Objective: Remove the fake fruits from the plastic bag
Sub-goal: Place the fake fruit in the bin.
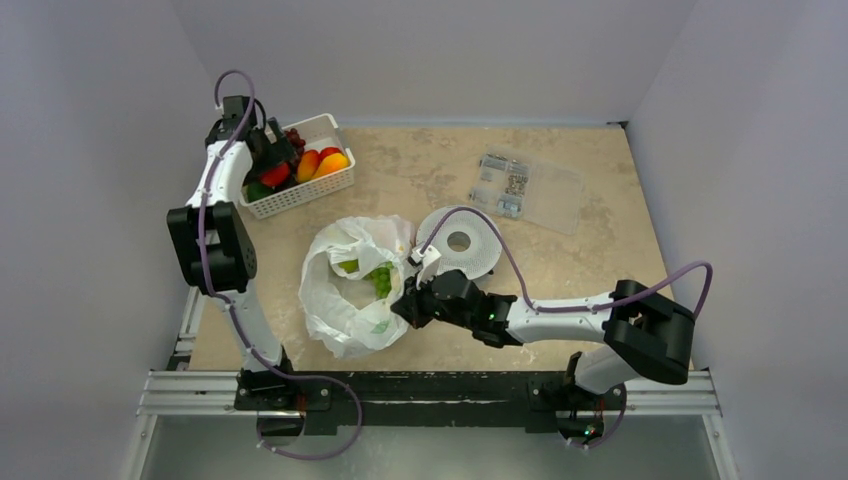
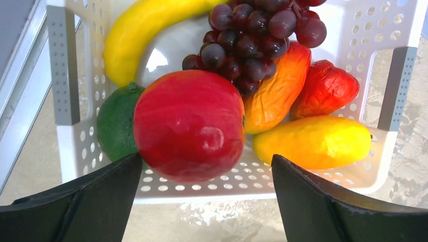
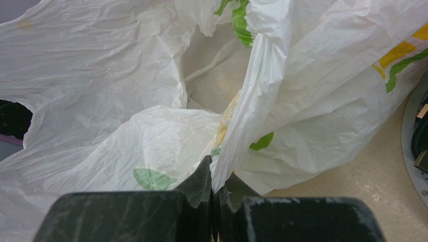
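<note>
1. Top external view: shows the plastic bag (image 1: 345, 300) crumpled on the desk (image 1: 560, 290) near the middle, mouth open upward, with a green grape bunch (image 1: 381, 280) and a yellow-green fruit (image 1: 348, 266) lying inside.
2. Puts the right gripper (image 1: 408, 303) at the bag's right rim, just right of the grapes.
3. Right wrist view: finds its fingers (image 3: 126, 217) together, clamped on a fold of the bag's thin film.
4. Puts the left gripper (image 1: 272, 155) at far left over a white slotted basket (image 1: 305, 195), well apart from the bag.
5. Left wrist view: finds those fingers (image 2: 96, 201) spread wide, with a red apple (image 2: 189, 123) resting in the basket between and just beyond the tips; cannot tell any contact.
6. Packs other fruits around the apple: a round green fruit (image 2: 115, 123) touching its left, dark grapes (image 2: 252, 35) and a banana (image 2: 141, 30) behind, a yellow fruit (image 2: 313, 141) to its right.
7. Leaves a white disc (image 1: 470, 255) just beside the bag's right side and a clear packet (image 1: 525, 190) farther right.
</note>
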Controlling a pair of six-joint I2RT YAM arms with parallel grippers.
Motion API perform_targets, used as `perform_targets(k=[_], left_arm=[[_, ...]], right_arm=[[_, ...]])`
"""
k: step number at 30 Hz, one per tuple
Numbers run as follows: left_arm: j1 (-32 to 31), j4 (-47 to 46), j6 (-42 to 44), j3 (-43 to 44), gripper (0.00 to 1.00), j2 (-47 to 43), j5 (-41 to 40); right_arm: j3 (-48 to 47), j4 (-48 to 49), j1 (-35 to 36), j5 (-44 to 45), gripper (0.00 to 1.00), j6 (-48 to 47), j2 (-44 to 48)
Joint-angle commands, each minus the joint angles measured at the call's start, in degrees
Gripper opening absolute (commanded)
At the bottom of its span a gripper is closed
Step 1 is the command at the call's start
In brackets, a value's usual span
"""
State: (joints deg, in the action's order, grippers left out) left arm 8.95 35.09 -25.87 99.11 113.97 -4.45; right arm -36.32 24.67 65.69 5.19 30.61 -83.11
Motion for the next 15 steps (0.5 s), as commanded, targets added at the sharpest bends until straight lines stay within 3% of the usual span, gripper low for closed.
perform_targets(k=[1,3,6,11,15], left_arm=[[0.2,8.6,-0.9,7.8,1.00,-3.3,-0.3],[0.2,11.8,-1.7,9.5,1.00,-4.5,-0.1],[0.2,11.1,-3.2,5.1,1.00,-10.8,3.1],[-0.4,4.9,-6.0,-16.1,1.00,-28.5,15.5],[-3.1,5.0,-3.3,-30.6,0.96,-41.1,21.0]], right_arm=[[-0.9,1.2,-0.3,0.3,0.00,0.0,0.7],[-0.7,1.3,-0.3,0.3,0.00,0.0,1.1],[-0.5,1.2,-0.3,0.4,0.00,0.1,1.3],[-0.6,1.6,-0.3,0.0,0.00,0.4,0.8],[-1.0,1.5,-0.3,-0.5,0.00,0.2,0.5]])
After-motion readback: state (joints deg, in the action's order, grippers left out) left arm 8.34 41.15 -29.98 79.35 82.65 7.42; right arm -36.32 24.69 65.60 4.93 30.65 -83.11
